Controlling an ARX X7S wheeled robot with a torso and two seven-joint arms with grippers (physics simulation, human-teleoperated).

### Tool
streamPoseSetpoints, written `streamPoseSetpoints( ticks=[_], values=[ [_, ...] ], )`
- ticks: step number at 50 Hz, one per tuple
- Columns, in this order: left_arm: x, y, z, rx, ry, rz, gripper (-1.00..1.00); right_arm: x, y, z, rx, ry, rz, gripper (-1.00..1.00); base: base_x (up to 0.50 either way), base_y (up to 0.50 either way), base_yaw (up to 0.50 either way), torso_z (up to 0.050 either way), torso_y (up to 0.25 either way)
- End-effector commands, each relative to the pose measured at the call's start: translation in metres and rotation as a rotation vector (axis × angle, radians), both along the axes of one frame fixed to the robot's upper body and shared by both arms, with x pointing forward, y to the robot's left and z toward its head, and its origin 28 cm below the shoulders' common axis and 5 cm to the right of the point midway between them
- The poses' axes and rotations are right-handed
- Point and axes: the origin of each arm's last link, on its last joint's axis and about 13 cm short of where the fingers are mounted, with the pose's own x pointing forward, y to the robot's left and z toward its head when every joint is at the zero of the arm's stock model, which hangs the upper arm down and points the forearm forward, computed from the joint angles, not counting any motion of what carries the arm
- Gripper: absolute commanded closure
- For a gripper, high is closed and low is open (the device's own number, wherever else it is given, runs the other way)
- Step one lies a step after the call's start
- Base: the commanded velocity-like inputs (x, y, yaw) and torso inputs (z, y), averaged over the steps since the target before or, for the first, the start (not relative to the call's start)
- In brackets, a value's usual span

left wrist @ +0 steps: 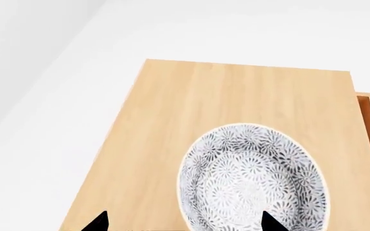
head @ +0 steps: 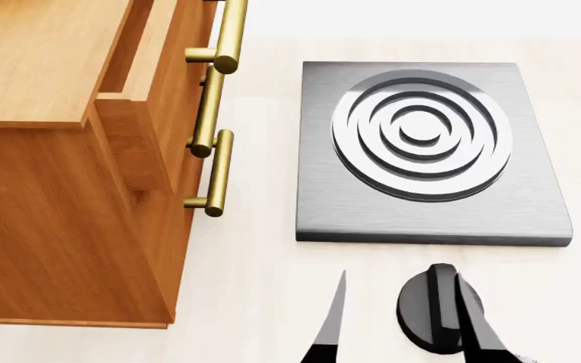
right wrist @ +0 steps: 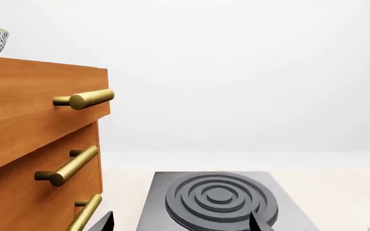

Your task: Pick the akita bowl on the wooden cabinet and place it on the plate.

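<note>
The wooden cabinet (head: 69,189) stands at the left of the table (head: 260,302), with its handles (head: 217,172) facing right toward the stove (head: 427,155). The stove lies flat on the table just right of the cabinet, apart from it. The akita bowl (left wrist: 254,180) sits on the cabinet's top, clear of the edges that show. The right pincer (head: 402,321) hangs at the near edge, in front of the stove.

The left gripper (left wrist: 183,222) is held above the akita bowl (left wrist: 254,179), its two dark fingertips spread apart (one tip overlapping the bowl's rim in the wrist view). The right gripper (head: 404,321) is seen near the stove (head: 432,155), fingers parted, nothing held between them.
</note>
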Motion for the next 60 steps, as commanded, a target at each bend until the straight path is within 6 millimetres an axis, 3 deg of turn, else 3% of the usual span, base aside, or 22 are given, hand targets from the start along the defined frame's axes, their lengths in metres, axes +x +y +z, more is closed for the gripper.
streamPoseSetpoints(
  ticks=[1,37,38,48,57,60],
  values=[
    [0.01,0.001,-0.017,-0.01,0.028,0.0,-1.0,0.003,0.001,-0.006,-0.004,0.019,0.001,-1.0,0.0,0.0,0.0,0.0,0.0],
    [0.035,0.0,-0.063,-0.026,0.078,-0.026,-1.0,0.013,0.0,-0.022,0.0,0.078,-0.003,-1.0,0.0,0.0,0.0,0.0,-0.001],
    [0.036,0.0,-0.063,-0.025,0.076,-0.02,1.0,0.013,0.0,-0.023,0.0,0.079,-0.003,-1.0,0.0,0.0,0.0,0.0,0.0],
    [0.036,0.003,-0.058,0.014,0.035,-0.006,1.0,0.012,0.001,-0.022,-0.003,0.076,-0.004,-1.0,0.0,0.0,0.0,0.0,-0.002],
    [0.037,0.001,-0.042,0.249,-0.078,0.03,1.0,0.011,0.0,-0.02,-0.002,0.071,-0.007,-1.0,0.0,0.0,0.0,0.0,-0.001],
    [0.037,0.001,-0.036,0.229,-0.123,0.013,1.0,0.01,0.0,-0.018,-0.003,0.067,-0.007,-1.0,0.0,0.0,0.0,0.0,0.0]
  ],
)
